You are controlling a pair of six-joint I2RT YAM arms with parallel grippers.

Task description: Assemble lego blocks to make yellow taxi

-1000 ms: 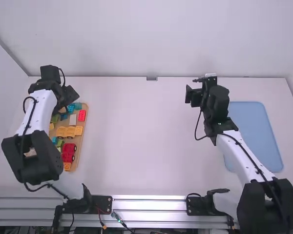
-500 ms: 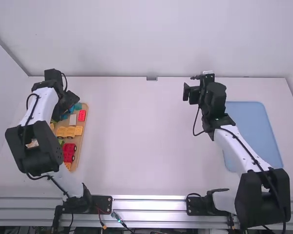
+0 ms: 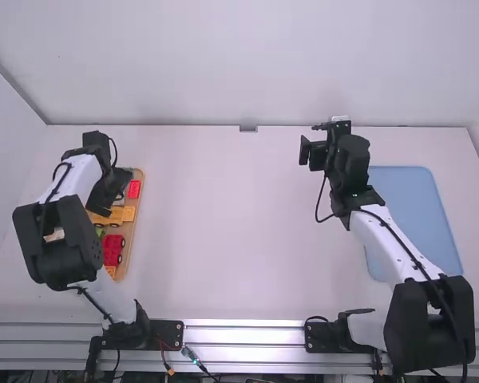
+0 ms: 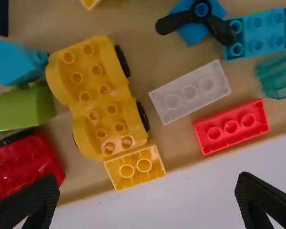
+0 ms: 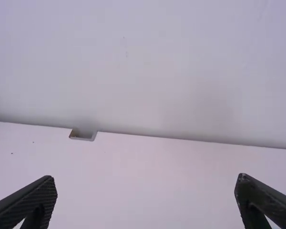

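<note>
Left end effector (image 4: 148, 178), open and empty, has come down the high view's left side towards the yellow car base (image 4: 102, 100), probably lining up a pick.
Its arm now masks blocks on the wooden tray (image 3: 130, 231); right end effector (image 5: 147, 179), spread, empty, hangs upper right.

- I seem to be in a robotics lab.
- My left arm (image 3: 64, 247) and right arm (image 3: 393, 257) stand at a metal rail (image 3: 247, 351), wires (image 3: 197, 361) trailing over it.
- Plain white walls (image 3: 247, 64) rise behind and beside my white table (image 3: 239, 223).
</note>
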